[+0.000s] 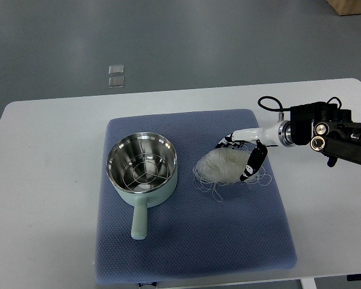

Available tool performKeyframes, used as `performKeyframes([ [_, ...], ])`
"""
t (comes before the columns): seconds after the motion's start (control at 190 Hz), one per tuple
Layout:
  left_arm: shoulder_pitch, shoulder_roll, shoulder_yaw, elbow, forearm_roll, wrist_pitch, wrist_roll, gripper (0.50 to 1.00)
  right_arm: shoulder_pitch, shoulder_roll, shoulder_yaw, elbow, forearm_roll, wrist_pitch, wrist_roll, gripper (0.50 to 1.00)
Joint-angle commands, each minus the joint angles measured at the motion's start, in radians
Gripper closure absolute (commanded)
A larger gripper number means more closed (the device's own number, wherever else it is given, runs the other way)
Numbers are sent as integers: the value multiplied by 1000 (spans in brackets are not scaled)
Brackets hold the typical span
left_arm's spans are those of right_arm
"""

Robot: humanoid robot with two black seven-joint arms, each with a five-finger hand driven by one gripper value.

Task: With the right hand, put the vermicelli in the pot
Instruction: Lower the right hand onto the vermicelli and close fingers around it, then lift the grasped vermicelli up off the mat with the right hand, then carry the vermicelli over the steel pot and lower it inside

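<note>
Your right robot hand (pixel 245 158) reaches in from the right edge and sits at the right side of the vermicelli (pixel 221 167), its fingers (pixel 253 164) curled down around the edge of the bundle. From this steep view you cannot tell whether they have really closed on it or are only resting against it, so treat the grip as unproven. The vermicelli lies on the blue mat (pixel 192 241), just beside the pot (pixel 142 167) and to its right, not touching it. The pot has a round wire rack in it, and its handle is pointing toward you.

Watch the loose strands straggling out around the bundle. If you lift with only the near edge pinched, the nest will likely sag, shed threads or slip free on the way across. Strands may also tangle in the fingers and refuse to drop when you release. Carry it too low and the trailing threads could catch the pot's rim, dragging the light pot across the mat or leaving half the bundle hanging outside. The left arm does not show.
</note>
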Motion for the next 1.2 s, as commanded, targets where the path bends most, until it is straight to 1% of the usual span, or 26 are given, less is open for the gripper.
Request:
performKeyframes([
  [0.0, 0, 0, 0, 0, 0, 0, 0, 500, -18, 8, -2, -2, -3, -12, 2, 636],
  [0.042, 0, 0, 0, 0, 0, 0, 0, 500, -26, 9, 0, -2, -5, -18, 3, 656],
  [0.095, 0, 0, 0, 0, 0, 0, 0, 500, -32, 11, 0, -1, -5, -24, 8, 705],
  [0.116, 0, 0, 0, 0, 0, 0, 0, 500, -35, 11, 0, -1, -5, -27, 11, 744],
  [0.121, 0, 0, 0, 0, 0, 0, -1, 500, -37, 11, 0, -2, -5, -29, 12, 764],
  [0.126, 0, 0, 0, 0, 0, 0, -1, 500, -37, 11, 0, -2, -5, -29, 12, 765],
  [0.132, 0, 0, 0, 0, 0, 0, 0, 500, -38, 11, 0, -2, -5, -32, 14, 789],
  [0.137, 0, 0, 0, 0, 0, 0, 0, 500, -38, 11, 0, -2, -5, -32, 14, 789],
  [0.142, 0, 0, 0, 0, 0, 0, -1, 500, -38, 11, 0, -2, -5, -33, 14, 815],
  [0.148, 0, 0, 0, 0, 0, 0, -1, 500, -38, 11, 0, -2, -5, -33, 14, 816],
  [0.153, 0, 0, 0, 0, 0, 0, 0, 500, -40, 11, -2, -2, -6, -38, 14, 846],
  [0.158, 0, 0, 0, 0, 0, 0, 0, 500, -40, 11, -2, -2, -6, -38, 14, 846],
  [0.163, 0, 0, 0, 1, 0, 0, -1, 500, -40, 11, -2, -2, -6, -41, 16, 881],
  [0.174, 0, 0, 0, 1, 0, 0, -1, 500, -40, 11, -2, -2, -6, -41, 16, 881],
  [0.179, 0, 0, 0, 0, 0, 0, 0, 500, -41, 11, -2, -2, -6, -44, 16, 913],
  [0.184, 0, 0, 0, 0, 0, 0, 0, 500, -41, 11, -2, -2, -6, -44, 16, 914],
  [0.19, 0, 0, 0, 0, 0, 0, 0, 500, -43, 11, -2, -2, -6, -47, 16, 952],
  [0.195, 0, 0, 0, 0, 0, 0, 0, 500, -43, 11, -2, -2, -6, -47, 16, 953],
  [0.2, 0, 0, 0, 1, 0, 0, -1, 500, -44, 11, -2, -4, -9, -50, 16, 989],
  [0.211, 0, 0, 0, 1, 0, 0, 0, 500, -44, 11, -2, -4, -14, -53, 16, 1000],
  [0.516, 0, 0, 0, 3, 0, 0, 0, 500, -24, -11, 3, -2, -55, -99, 11, 1000],
  [0.611, 0, 0, 0, 0, 0, 0, 0, 500, 13, -54, 23, 13, -29, -105, 11, 1000],
  [0.753, 0, 0, 0, 0, 0, 0, -1, 500, 132, -132, 29, 85, 54, -75, 9, 1000],
  [0.901, 0, 0, 0, 0, 0, 0, 0, 500, 335, -207, 26, 165, 146, 36, 6, 1000],
  [1.048, 0, 0, 0, -2, 0, -2, 0, 500, 470, -181, 8, 189, 173, 73, 6, 1000],
  [1.196, 0, 0, 0, -2, 0, -2, 0, 500, 571, -2, -90, 159, 210, 57, 8, 1000],
])
